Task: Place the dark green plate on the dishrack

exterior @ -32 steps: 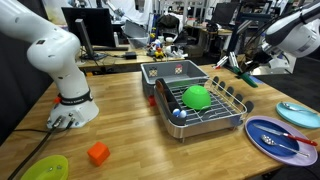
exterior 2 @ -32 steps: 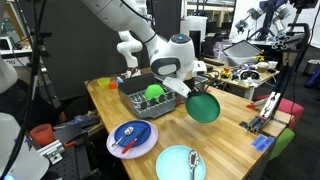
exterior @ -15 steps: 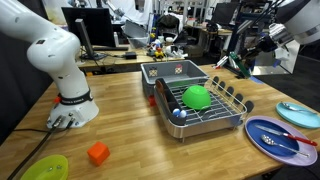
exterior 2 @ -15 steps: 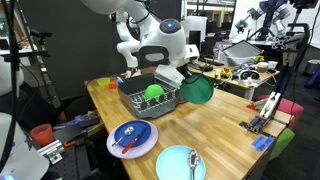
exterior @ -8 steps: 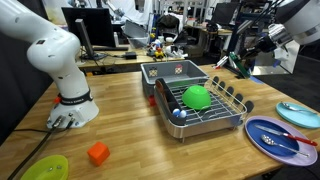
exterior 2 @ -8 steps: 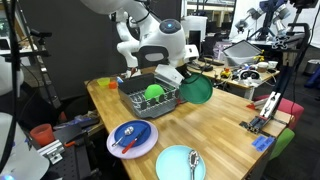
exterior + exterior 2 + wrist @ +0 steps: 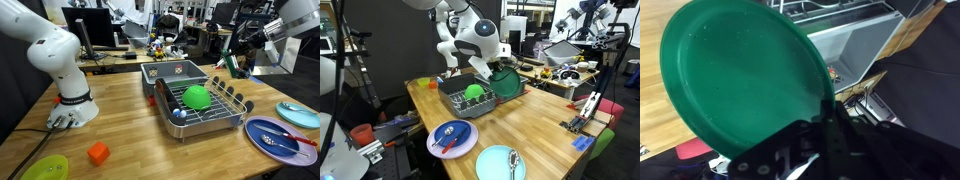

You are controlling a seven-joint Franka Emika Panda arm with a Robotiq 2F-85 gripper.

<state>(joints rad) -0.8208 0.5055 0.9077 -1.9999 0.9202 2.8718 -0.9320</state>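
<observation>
We are holding the dark green plate [image 7: 740, 80] by its raised rim, the gripper [image 7: 830, 122] clamped tight on it, tilted in the air beside the dishrack's [image 7: 460, 104] end, near the table's [image 7: 535, 120] far edge. It is likely light, stiff, slick plastic, so a rim pinch risks pivoting.

Even indoor light, soft pictures
Overhead light falls evenly on the desk [image 7: 120, 115] in both exterior views, shadows faint; the wrist view is blurred, with pale sheen on the dark green plate [image 7: 740, 80] and a dark lower right.
</observation>
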